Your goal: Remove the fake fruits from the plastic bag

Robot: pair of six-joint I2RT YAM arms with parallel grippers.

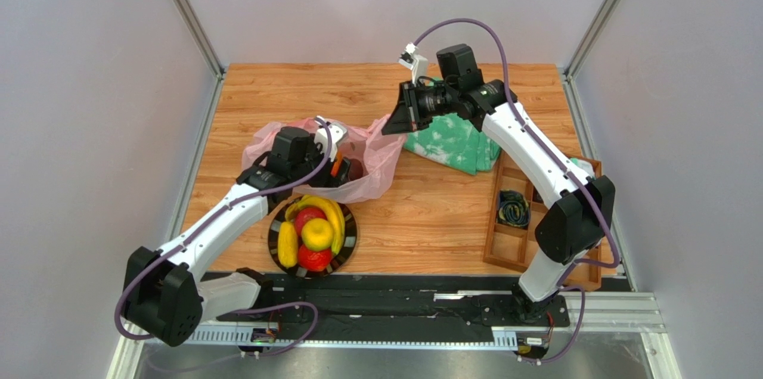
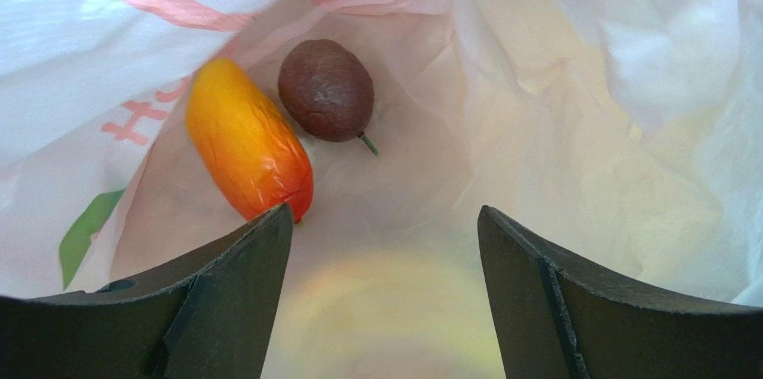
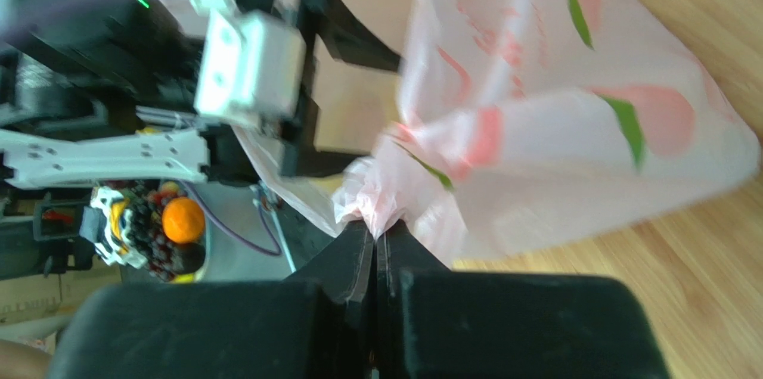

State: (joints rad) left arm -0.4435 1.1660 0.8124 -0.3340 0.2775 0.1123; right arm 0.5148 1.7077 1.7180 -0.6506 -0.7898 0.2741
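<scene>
The pink plastic bag [image 1: 376, 157] lies open on the wooden table. My left gripper [image 2: 385, 223] is open and empty inside the bag, its jaws wide apart. Just ahead of it on the bag's floor lie an orange-red mango [image 2: 246, 142] close to the left fingertip and a dark purple plum [image 2: 325, 90] behind it. My right gripper [image 3: 376, 229] is shut on a bunched edge of the bag [image 3: 555, 129] and holds it up on the bag's right side [image 1: 391, 122]. Yellow bananas [image 1: 331, 215], a lemon [image 1: 315, 234] and red apples [image 1: 313, 258] sit on a black plate [image 1: 349, 238].
A folded green-and-white cloth [image 1: 452, 148] lies behind the right gripper. A wooden tray [image 1: 515, 249] holding a coiled cable [image 1: 513, 207] stands at the right. The plate is right in front of the bag, under the left forearm.
</scene>
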